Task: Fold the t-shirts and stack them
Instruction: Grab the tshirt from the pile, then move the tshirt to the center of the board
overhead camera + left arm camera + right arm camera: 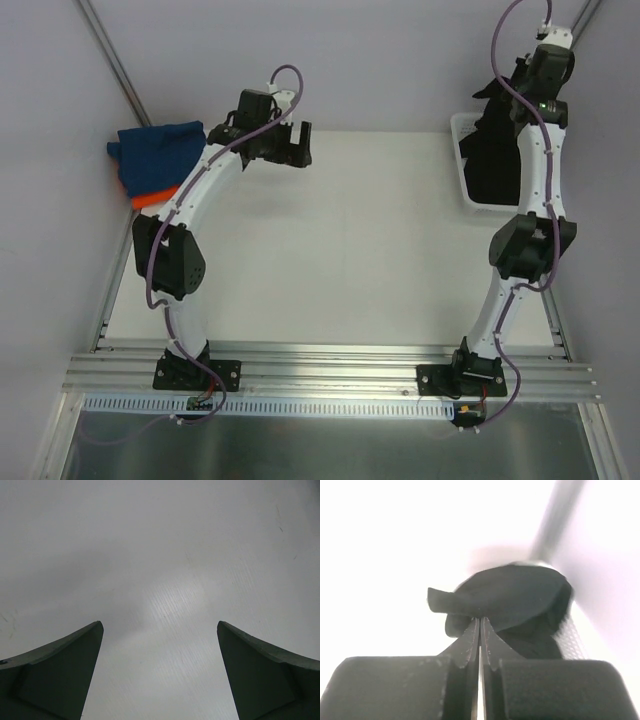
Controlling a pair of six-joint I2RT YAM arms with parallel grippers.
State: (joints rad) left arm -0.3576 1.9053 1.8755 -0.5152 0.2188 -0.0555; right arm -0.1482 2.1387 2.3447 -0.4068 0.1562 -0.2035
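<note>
White table (340,260), left pincer (160,625) wide above it, right pincer (480,621) tight on black t-shirt (515,592)

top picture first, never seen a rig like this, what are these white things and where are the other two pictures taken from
Those are two robot arms bolted to the near edge of a table, seen from overhead. The other two pictures come from a small camera on each wrist, looking along the jaws. The left arm hovers over bare table, jaws wide open, holding nothing. The right arm has its jaws shut on a black t-shirt, which hangs into a white basket at far right. At far left, a blue t-shirt lies over an orange t-shirt.
</note>
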